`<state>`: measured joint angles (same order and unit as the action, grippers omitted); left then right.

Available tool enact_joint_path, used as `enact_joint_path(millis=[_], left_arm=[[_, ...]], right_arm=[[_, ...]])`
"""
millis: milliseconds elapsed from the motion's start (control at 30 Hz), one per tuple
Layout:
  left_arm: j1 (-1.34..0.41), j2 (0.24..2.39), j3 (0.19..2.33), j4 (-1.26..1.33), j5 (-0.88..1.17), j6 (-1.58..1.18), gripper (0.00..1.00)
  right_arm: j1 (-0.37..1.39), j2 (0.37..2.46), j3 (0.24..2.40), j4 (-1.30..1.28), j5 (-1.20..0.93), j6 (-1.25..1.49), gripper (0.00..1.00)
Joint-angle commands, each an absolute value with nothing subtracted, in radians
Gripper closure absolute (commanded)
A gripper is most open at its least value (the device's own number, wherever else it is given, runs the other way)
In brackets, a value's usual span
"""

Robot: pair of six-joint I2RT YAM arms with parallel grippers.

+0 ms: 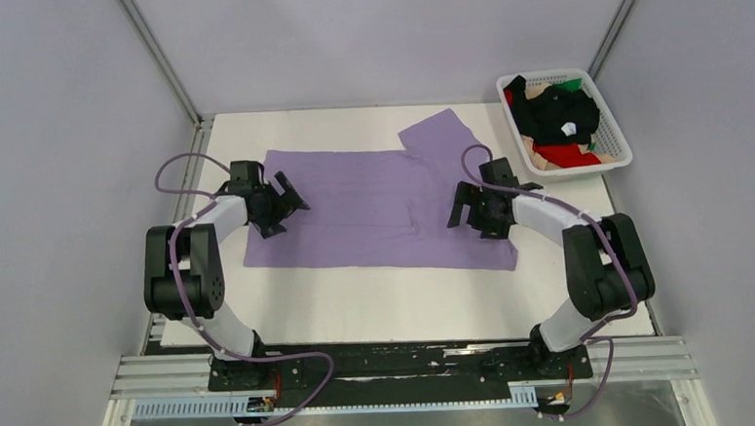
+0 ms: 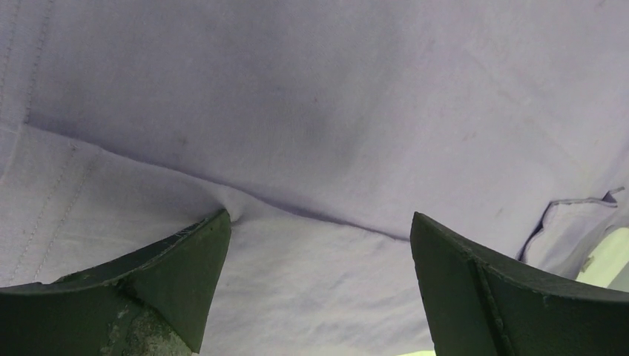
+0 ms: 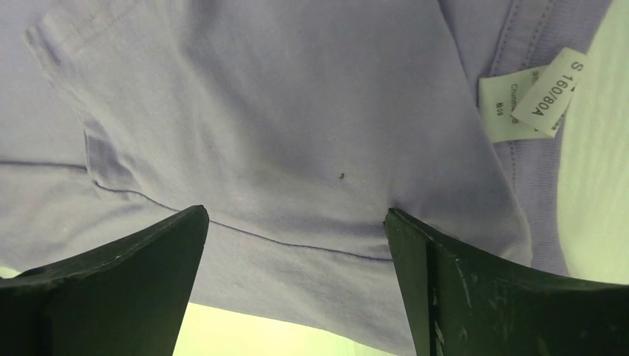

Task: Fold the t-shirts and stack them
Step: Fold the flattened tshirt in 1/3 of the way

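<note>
A lavender-purple t-shirt (image 1: pixel 383 208) lies spread on the white table, one sleeve sticking out toward the far right. My left gripper (image 1: pixel 285 206) stands open over its left part. In the left wrist view the gripper (image 2: pixel 319 222) has its fingertips (image 2: pixel 211 237) pressed on the cloth along a crease. My right gripper (image 1: pixel 459 209) is open over the shirt's right part. In the right wrist view it (image 3: pixel 297 219) straddles a fold line near the hem, and the white neck label (image 3: pixel 530 93) shows. More t-shirts, black (image 1: pixel 559 116), red (image 1: pixel 566 154), beige and green, lie in the basket.
A white lattice basket (image 1: pixel 616 132) stands at the far right corner of the table. A bare strip of white table (image 1: pixel 359 302) lies between the shirt and the arm bases. Grey walls close in the back and both sides.
</note>
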<state>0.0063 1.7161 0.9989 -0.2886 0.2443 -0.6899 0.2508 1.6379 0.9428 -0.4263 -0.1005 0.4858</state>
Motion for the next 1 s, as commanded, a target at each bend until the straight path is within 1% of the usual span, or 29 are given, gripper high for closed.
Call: enact_joint_path(millis=[0, 300, 467, 500, 733, 833, 967], left_arm=[[-0.065, 1.631, 0.837, -0.439, 0.234, -0.702, 0.00], [-0.195, 1.452, 0.668, -0.489, 0.210, -0.796, 0.00], [-0.264, 1.387, 0.622, -0.496, 0.202, -0.851, 0.00], [-0.273, 1.370, 0.618, -0.502, 0.201, -0.860, 0.00], [-0.281, 1.254, 0.636, -0.559, 0.170, -0.872, 0.00], [-0.279, 1.232, 0.694, -0.575, 0.147, -0.852, 0.00], [-0.276, 1.258, 0.804, -0.613, 0.056, -0.810, 0.00]], right_arm=[[0.223, 1.563, 0.814, -0.598, -0.034, 0.569, 0.00], [0.140, 1.390, 0.649, -0.719, -0.006, 0.688, 0.00], [0.077, 1.331, 0.628, -0.740, -0.001, 0.707, 0.00], [0.071, 1.323, 0.629, -0.749, 0.030, 0.718, 0.00], [0.048, 1.266, 0.633, -0.764, 0.094, 0.737, 0.00], [0.042, 1.232, 0.640, -0.774, 0.128, 0.742, 0.00], [0.032, 1.191, 0.666, -0.773, 0.132, 0.729, 0.00]])
